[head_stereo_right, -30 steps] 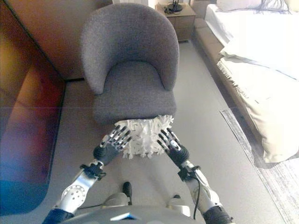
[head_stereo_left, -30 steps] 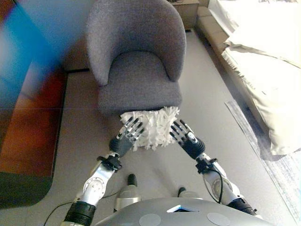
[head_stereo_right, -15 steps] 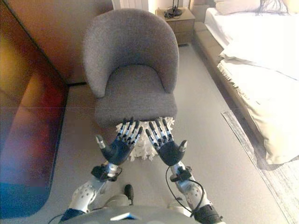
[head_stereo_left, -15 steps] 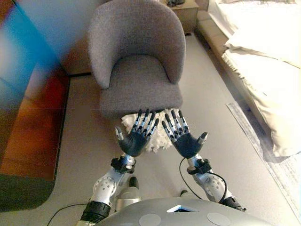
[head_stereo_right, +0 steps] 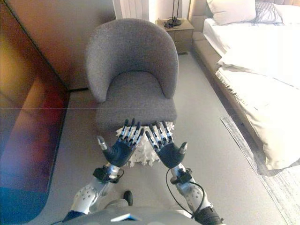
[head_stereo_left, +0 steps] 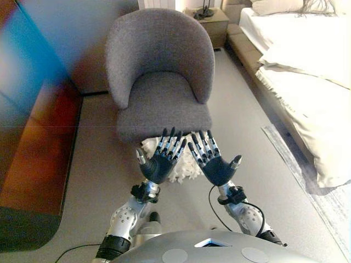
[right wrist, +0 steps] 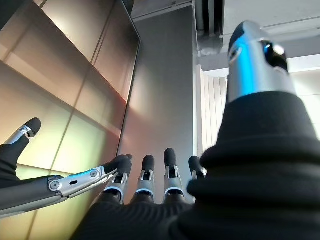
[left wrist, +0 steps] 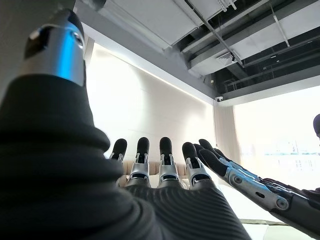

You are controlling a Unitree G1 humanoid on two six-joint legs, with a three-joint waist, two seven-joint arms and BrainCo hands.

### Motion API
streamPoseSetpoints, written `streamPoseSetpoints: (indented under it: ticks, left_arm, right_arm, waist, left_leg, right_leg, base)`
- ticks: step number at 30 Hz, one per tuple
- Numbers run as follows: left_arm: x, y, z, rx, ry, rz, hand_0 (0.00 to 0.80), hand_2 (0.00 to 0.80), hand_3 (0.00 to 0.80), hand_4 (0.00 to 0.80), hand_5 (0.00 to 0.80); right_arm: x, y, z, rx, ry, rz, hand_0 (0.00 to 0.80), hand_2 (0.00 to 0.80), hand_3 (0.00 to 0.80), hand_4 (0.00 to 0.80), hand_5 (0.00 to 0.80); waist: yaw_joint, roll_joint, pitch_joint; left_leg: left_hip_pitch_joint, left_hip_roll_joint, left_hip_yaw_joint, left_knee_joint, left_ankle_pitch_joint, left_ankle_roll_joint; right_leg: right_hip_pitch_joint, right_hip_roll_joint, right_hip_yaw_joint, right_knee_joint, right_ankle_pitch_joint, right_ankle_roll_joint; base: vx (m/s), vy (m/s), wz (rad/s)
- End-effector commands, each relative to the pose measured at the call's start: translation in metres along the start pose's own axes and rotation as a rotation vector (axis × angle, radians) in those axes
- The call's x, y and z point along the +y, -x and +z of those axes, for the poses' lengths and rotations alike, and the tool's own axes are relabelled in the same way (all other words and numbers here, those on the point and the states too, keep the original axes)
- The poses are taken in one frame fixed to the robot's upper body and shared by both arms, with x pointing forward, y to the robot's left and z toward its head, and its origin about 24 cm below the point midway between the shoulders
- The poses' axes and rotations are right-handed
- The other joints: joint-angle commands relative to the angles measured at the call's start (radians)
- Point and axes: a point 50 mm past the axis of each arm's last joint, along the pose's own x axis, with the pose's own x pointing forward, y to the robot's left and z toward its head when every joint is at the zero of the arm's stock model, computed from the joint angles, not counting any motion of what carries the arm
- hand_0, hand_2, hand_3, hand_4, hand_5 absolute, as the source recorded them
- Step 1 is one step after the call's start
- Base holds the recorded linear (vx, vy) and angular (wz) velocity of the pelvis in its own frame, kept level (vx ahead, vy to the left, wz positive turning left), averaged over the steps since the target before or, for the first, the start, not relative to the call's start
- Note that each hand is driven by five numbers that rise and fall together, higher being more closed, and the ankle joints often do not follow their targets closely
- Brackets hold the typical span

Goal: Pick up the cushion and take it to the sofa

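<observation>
Hovering palm-up, fingers straight and holding nothing, left hand point(head_stereo_left: 159, 164) and right hand point(head_stereo_left: 215, 165) must next reach down for the cushion point(head_stereo_left: 184, 169) on the floor below.

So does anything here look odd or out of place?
Yes: the white shaggy cushion lies on the floor in front of the grey armchair, not on its seat. The left hand and right hand are above it, palms up and empty.

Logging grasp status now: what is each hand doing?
Left hand: open, palm up, holding nothing.
Right hand: open, palm up, holding nothing.
</observation>
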Motion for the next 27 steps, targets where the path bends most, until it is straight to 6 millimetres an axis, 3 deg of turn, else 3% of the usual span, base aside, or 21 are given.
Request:
streamPoseSetpoints:
  ticks: [1,3,5,7,10,13,16,20,27]
  left_arm:
    - [-0.004,-0.019,0.015,-0.056,-0.106,0.006,0.000,0.000,0.000,0.000,0.000]
    - [0.003,-0.013,0.034,-0.084,-0.380,0.199,0.000,0.000,0.000,0.000,0.000]
    - [0.002,-0.006,0.064,-0.110,-0.816,0.447,0.000,0.000,0.000,0.000,0.000]
    - [-0.009,-0.005,0.087,-0.136,-1.162,0.583,0.000,0.000,0.000,0.000,0.000]
    - [-0.019,-0.001,0.109,-0.197,-1.315,0.706,0.000,0.000,0.000,0.000,0.000]
    - [-0.020,0.007,0.120,-0.241,-1.467,0.799,0.000,0.000,0.000,0.000,0.000]
    - [-0.021,0.010,0.121,-0.243,-1.476,0.807,0.000,0.000,0.000,0.000,0.000]
    - [-0.013,0.025,0.118,-0.265,-1.378,0.821,0.000,0.000,0.000,0.000,0.000]
    - [-0.017,0.041,0.115,-0.283,-1.342,0.758,0.000,0.000,0.000,0.000,0.000]
  right_arm:
    - [0.006,-0.019,0.005,-0.008,0.107,0.010,0.000,0.000,0.000,0.000,0.000]
    - [-0.003,-0.015,0.015,-0.020,0.276,-0.177,0.000,0.000,0.000,0.000,0.000]
    - [-0.009,-0.010,0.039,-0.015,0.665,-0.435,0.000,0.000,0.000,0.000,0.000]
    - [-0.004,-0.008,0.059,0.027,1.051,-0.587,0.000,0.000,0.000,0.000,0.000]
    - [0.003,-0.006,0.079,0.051,1.269,-0.686,0.000,0.000,0.000,0.000,0.000]
    - [0.000,0.001,0.088,0.072,1.419,-0.783,0.000,0.000,0.000,0.000,0.000]
    - [-0.001,0.001,0.089,0.041,1.365,-0.799,0.000,0.000,0.000,0.000,0.000]
    - [-0.003,0.010,0.083,-0.048,1.159,-0.781,0.000,0.000,0.000,0.000,0.000]
    - [-0.007,0.026,0.076,-0.057,1.021,-0.767,0.000,0.000,0.000,0.000,0.000]
  waist:
    - [0.009,0.003,0.053]
    - [0.011,0.001,0.055]
    - [0.012,0.000,0.059]
    - [0.008,-0.002,0.062]
    - [0.005,-0.008,0.064]
    - [0.007,-0.013,0.065]
    - [0.011,-0.018,0.073]
    - [0.011,-0.022,0.085]
    - [0.006,-0.031,0.094]
  left_leg:
    - [0.063,-0.017,0.054,0.031,-0.150,0.034]
    - [0.061,-0.018,0.049,0.032,-0.147,0.033]
    - [0.060,-0.020,0.044,0.027,-0.140,0.033]
    - [0.059,-0.024,0.034,0.021,-0.135,0.035]
    - [0.058,-0.025,0.029,0.014,-0.129,0.038]
    - [0.070,-0.026,0.029,0.007,-0.131,0.039]
    - [0.067,-0.024,0.028,0.015,-0.133,0.040]
    - [0.066,-0.027,0.032,0.025,-0.140,0.044]
    - [0.048,-0.039,0.053,0.058,-0.165,0.055]
  right_leg:
    - [-0.076,0.022,-0.074,0.001,0.046,-0.010]
    - [-0.077,0.022,-0.074,0.001,0.049,-0.011]
    - [-0.079,0.022,-0.075,0.001,0.052,-0.010]
    - [-0.084,0.025,-0.071,0.001,0.052,-0.010]
    - [-0.086,0.030,-0.062,0.001,0.055,-0.012]
    - [-0.075,0.029,-0.064,0.001,0.054,-0.009]
    - [-0.071,0.025,-0.067,0.002,0.055,-0.010]
    - [-0.070,0.019,-0.069,0.009,0.055,-0.007]
    - [-0.084,0.004,-0.050,0.005,0.061,0.003]
  base:
    - [0.000,0.000,0.00]
    - [0.000,0.000,0.00]
    - [0.000,0.000,0.00]
    - [0.000,0.000,0.00]
    - [0.000,0.000,0.00]
    - [0.040,0.005,0.00]
    - [0.011,0.003,0.00]
    - [0.033,0.051,0.00]
    - [0.026,0.063,-0.05]
